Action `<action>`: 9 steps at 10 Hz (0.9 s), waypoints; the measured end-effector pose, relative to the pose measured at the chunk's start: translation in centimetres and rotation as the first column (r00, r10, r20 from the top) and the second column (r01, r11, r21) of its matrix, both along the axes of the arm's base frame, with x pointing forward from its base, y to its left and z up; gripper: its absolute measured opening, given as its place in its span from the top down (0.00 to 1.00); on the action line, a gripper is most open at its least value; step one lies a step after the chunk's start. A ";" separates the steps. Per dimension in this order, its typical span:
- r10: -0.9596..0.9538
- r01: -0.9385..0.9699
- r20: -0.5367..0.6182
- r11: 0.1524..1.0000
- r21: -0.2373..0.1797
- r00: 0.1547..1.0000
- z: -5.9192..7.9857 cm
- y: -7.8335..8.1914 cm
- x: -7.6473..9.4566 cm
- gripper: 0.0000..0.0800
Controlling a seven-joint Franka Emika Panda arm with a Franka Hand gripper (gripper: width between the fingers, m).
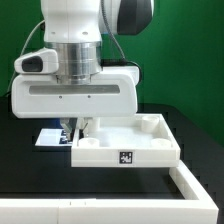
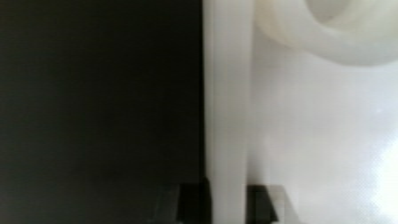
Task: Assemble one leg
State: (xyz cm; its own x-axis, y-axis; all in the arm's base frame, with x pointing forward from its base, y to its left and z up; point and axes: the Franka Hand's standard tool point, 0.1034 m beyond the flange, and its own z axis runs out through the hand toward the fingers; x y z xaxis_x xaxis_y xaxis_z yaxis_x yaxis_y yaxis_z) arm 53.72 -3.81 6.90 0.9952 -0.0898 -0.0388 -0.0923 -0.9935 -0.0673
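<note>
So the white tray [image 1: 155, 150] is held just above the black tabletop [image 1: 30, 172], with a square tag [image 1: 126, 157] on its near wall. As far as I can see there's nothing loose lying in it. The wrist view does show a rounded white shape [image 2: 338, 30] just inside the wall, but I honestly can't tell whether that's the leg or part of the tray. I can't place the leg in either view.

The gripper [image 1: 76, 130] is at the middle of the tray's wall, on the exterior view's left. Its dark fingertips [image 2: 189, 203] sit tight on either side of the tray wall, so it looks clamped on it. The marker board [image 1: 45, 138] lies just left of that wall, and a white raised border [image 1: 195, 195] runs along the near right.
</note>
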 end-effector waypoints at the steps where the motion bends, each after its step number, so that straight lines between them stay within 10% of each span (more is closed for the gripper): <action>1: 0.001 -0.001 -0.001 1.000 0.000 1.000 -0.1 0.0 0.0 0.94; 6: 0.018 -0.018 -0.004 1.000 -0.001 1.000 -4.4 2.9 1.3 0.94; 9: 0.039 -0.039 0.016 0.999 0.000 0.999 -4.2 3.6 1.7 0.94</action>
